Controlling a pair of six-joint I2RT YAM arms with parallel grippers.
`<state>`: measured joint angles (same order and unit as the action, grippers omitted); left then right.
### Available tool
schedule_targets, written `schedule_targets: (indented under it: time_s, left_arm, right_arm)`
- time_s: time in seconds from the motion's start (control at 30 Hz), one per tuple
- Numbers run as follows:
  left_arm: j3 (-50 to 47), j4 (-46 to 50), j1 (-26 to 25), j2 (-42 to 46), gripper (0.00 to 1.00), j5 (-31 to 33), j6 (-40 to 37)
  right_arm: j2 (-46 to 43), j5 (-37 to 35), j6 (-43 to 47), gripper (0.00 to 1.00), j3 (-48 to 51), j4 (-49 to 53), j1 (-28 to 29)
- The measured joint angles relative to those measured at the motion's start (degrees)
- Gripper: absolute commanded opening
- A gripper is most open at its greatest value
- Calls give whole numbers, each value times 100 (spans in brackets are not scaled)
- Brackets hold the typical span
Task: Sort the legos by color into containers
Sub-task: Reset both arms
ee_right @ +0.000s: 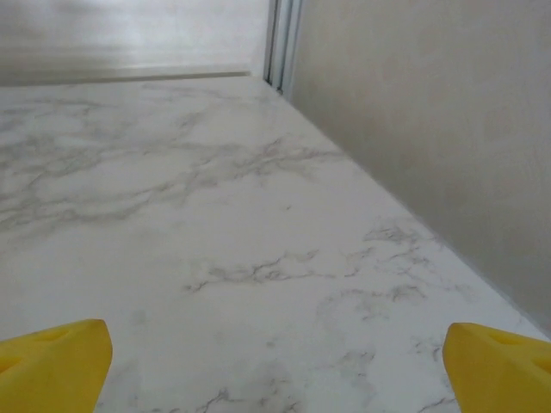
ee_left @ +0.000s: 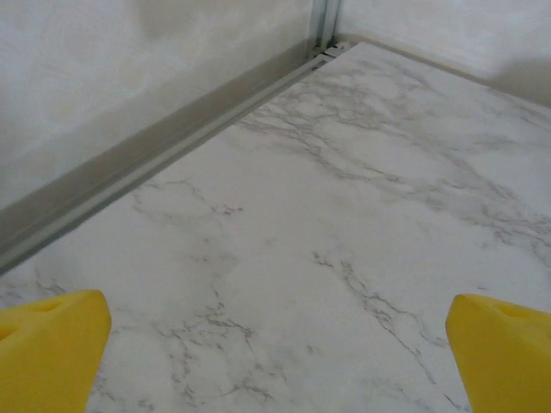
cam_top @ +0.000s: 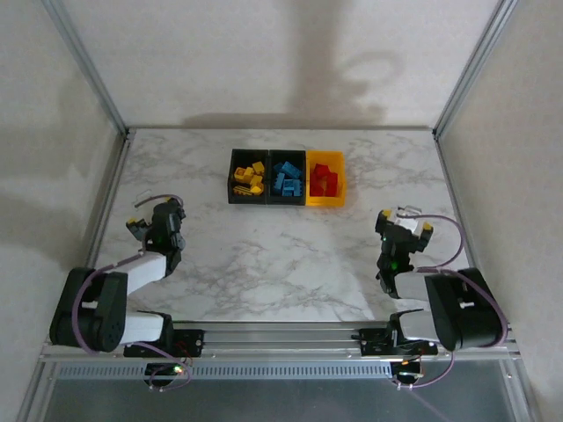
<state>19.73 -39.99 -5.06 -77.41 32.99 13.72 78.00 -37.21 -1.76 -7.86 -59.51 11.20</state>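
Three joined containers stand in a row at the table's far middle. The left black bin holds yellow-orange legos. Blue legos fill the middle black bin, and red legos lie in the yellow-orange bin. My left gripper is raised at the near left, open, nothing between its yellow fingertips. At the near right my right gripper is open too, with bare marble between its fingertips. Both grippers are far from the bins.
The marble table is ringed by a metal frame: a rail runs along the left side and a wall closes the right side. Both arm bases sit at the near edge.
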Motion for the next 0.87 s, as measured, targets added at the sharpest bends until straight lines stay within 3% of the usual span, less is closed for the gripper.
schedule_targets:
  time_s: [0.17, 0.3, 0.5, 0.87]
  left_arm:
    - [-638, -1731, -7, -463, 100, -181, -177]
    - [-713, -2623, -7, -981, 99, -1047, -522]
    - [-776, -3182, -74, -1091, 99, -1202, -699]
    - [-776, -3353, -85, -1091, 99, -1222, -758]
  right_arm:
    - [645, 990, 101, 99, -50, -1095, -356]
    - [1043, 1797, 94, 99, -81, -1617, -649]
    - [1062, 2098, 90, 99, -225, -1617, -673]
    - [1062, 2350, 55, 99, -299, -1567, -765]
